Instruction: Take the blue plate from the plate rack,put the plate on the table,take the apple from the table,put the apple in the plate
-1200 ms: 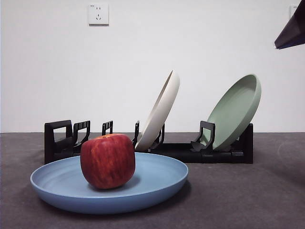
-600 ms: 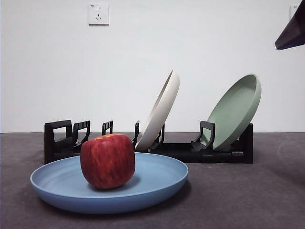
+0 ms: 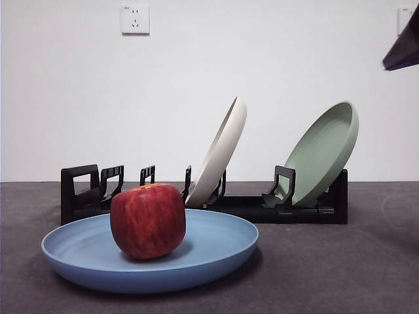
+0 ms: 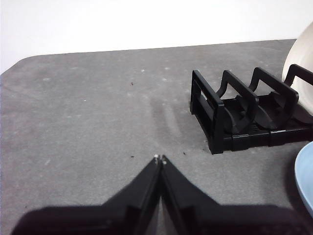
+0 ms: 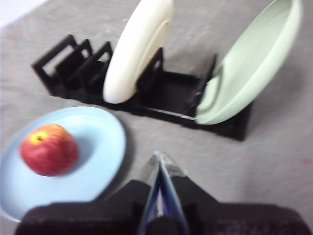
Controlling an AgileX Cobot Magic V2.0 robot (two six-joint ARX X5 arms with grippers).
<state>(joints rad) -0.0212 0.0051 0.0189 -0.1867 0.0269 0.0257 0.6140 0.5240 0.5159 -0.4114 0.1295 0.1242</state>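
Centrally on the grey surface (image 3: 340, 275), the apple (image 3: 148, 220) sits in the blue plate (image 3: 216, 245); both tools, left (image 4: 159, 159) and right (image 5: 158, 157), are closed, empty.

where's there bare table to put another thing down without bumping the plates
Bare table lies wide beside the plate rack's empty handle end, and another patch in front of the sage-green plate, right of the blue plate in the front view. It is crowded where the blue plate, holding the apple, sits close before the rack and cream-white plate.
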